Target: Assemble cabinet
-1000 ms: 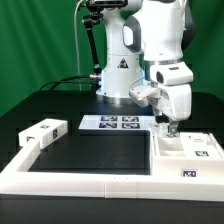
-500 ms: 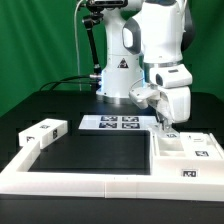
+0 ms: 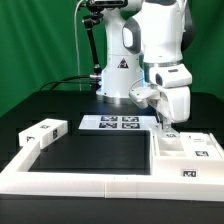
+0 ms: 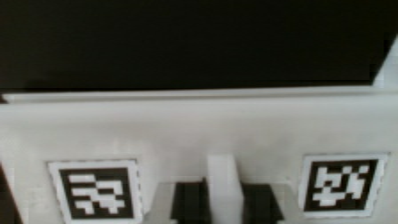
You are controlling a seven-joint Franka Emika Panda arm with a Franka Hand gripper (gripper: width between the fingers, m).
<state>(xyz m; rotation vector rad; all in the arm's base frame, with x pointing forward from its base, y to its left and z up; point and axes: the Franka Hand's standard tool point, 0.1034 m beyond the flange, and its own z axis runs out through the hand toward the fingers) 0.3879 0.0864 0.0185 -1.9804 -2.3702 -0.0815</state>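
White blocky plastic cabinet (image 3: 185, 148) on the exterior view's right, all white, its panels carrying square black-and-white fiducial tags (image 3: 188, 174). The blurred wrist view shows its white plastic (image 4: 196, 130) with two such tags (image 4: 93, 190), blocky black patterns inside white borders. Matte black tabletop (image 3: 100, 150). Small separate white block-shaped piece (image 3: 42, 132) with a black-and-white tag. Thin flat white marker board (image 3: 120, 123) printed with a grid of black-and-white squares. Long low white border rail (image 3: 80, 178). Glossy white robot arm (image 3: 165, 40) with black joints. Plain green curtain backdrop (image 3: 30, 50).
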